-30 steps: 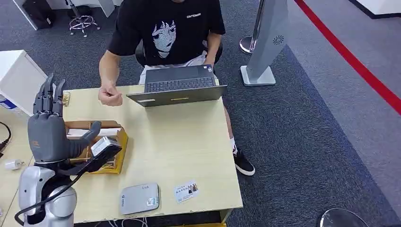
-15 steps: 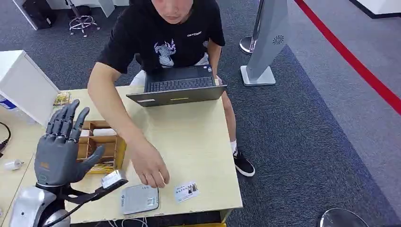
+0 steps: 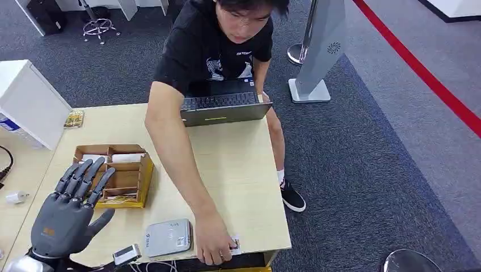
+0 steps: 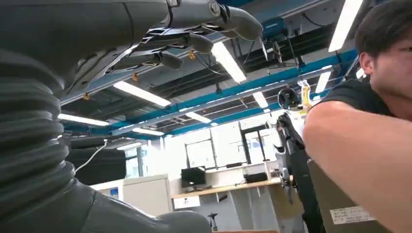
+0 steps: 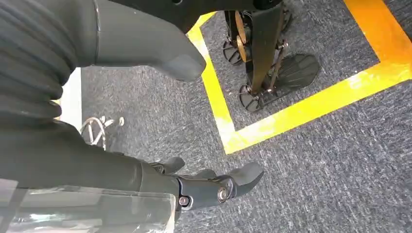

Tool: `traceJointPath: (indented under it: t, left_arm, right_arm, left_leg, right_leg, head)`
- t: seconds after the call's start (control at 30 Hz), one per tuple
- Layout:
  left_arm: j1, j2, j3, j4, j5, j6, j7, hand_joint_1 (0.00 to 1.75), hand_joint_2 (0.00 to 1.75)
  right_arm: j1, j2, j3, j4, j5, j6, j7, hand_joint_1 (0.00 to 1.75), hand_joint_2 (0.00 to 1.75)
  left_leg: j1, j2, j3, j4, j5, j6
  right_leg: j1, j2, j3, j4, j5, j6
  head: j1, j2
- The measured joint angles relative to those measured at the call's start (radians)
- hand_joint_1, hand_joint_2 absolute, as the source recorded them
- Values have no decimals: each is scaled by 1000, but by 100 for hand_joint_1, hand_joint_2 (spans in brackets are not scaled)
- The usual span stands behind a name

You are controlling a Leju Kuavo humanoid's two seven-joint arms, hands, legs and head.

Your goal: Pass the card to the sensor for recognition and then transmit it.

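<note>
The left grey robot hand is hovering with fingers spread wide, holding nothing, near the flat grey sensor box on the light wooden table. The small white card is lying beside it under a person's hand, so reaching now could bump that hand. The right robot hand is hanging with fingers extended and holding nothing.

So the sensor is sitting at the desk's near edge, the card just right of it under a person's hand. The divided box is sitting toward the left edge, laptop on the far edge.
</note>
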Motion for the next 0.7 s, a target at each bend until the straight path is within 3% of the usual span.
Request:
traceJointPath:
  t: [0.7]
  left_arm:
    - [51,101,1,29,-105,-33,45,0,175]
  right_arm:
    - [0,1,-23,0,13,15,-5,0,175]
  left_leg:
    - [0,0,0,0,0,0]
  right_leg:
    - [0,0,0,0,0,0]
  head:
    - [0,0]
